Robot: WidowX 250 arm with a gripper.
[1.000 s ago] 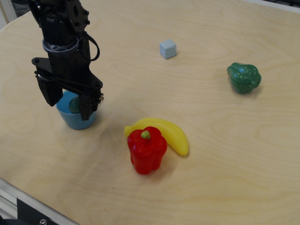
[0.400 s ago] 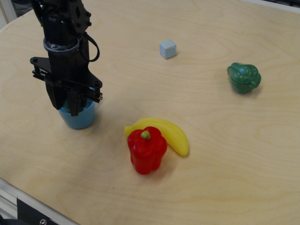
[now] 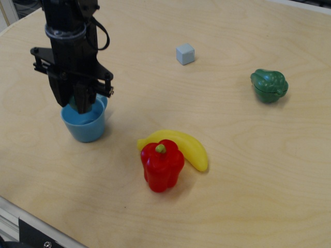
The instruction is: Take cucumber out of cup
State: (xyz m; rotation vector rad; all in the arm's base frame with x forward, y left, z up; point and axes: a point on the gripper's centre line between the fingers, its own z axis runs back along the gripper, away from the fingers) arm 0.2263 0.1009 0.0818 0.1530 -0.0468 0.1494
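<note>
The light blue cup stands upright on the table at the left. My black gripper hangs straight down over it, with its fingertips at the cup's rim. The fingers are pressed close together. The part of the cup's inside that shows is plain blue, with no cucumber in it. The cucumber is hidden between the dark fingers, so I cannot make out its shape.
A red pepper stands in front of a yellow banana at the middle front. A lumpy green vegetable sits at the right. A small grey-blue cube sits at the back middle. The table's front edge runs at the lower left.
The open fingers straddling the cup, with the cucumber visible inside, closed down into the cup. The gripper then rose a little, and the cup's inside now shows no cucumber.
</note>
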